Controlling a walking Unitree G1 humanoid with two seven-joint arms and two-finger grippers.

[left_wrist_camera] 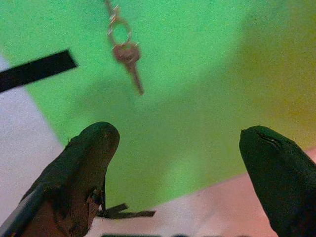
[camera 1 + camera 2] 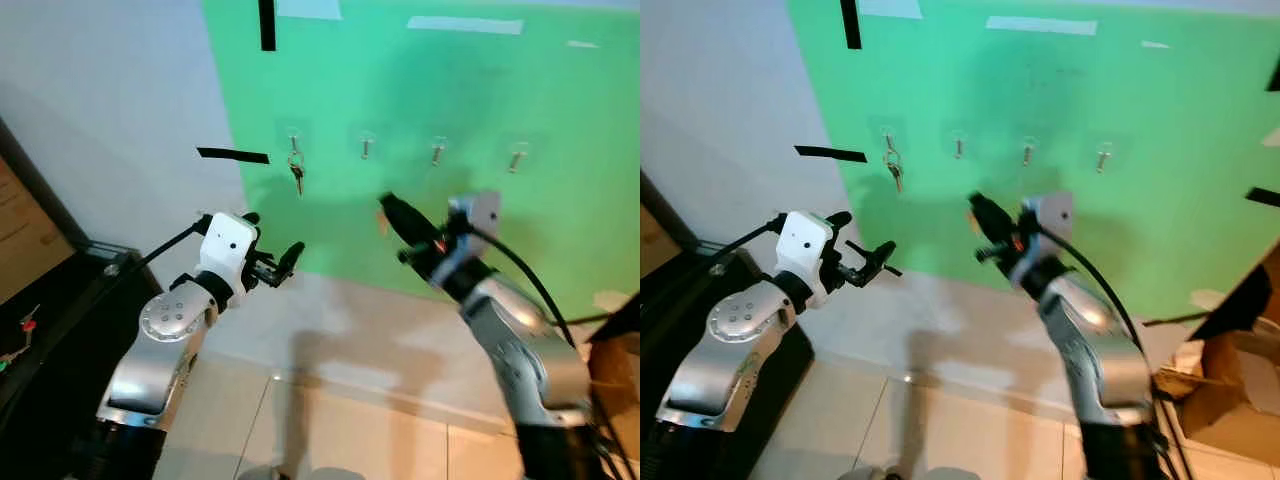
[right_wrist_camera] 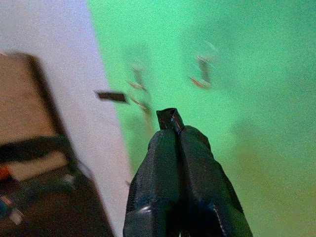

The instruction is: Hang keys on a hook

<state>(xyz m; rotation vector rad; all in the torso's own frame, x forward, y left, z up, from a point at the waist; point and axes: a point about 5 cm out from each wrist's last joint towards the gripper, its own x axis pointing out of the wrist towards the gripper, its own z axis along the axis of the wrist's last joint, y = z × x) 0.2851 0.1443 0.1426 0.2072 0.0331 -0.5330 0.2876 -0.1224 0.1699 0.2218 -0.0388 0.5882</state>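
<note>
Left pincer spread wide, below keys on hook.

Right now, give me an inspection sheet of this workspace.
Surface: green wall panel bearing a row of four hooks.
Job's things: keys hang on the leftmost hook; three other hooks bare.
Clutter: black tape strips on the wall; cardboard box at right.
Grippers: left gripper open, empty, below the keys; right gripper shut, raised toward the wall.
Cables: black cable along the right arm.
Surroundings: tiled floor, dark cabinet at left.
</note>
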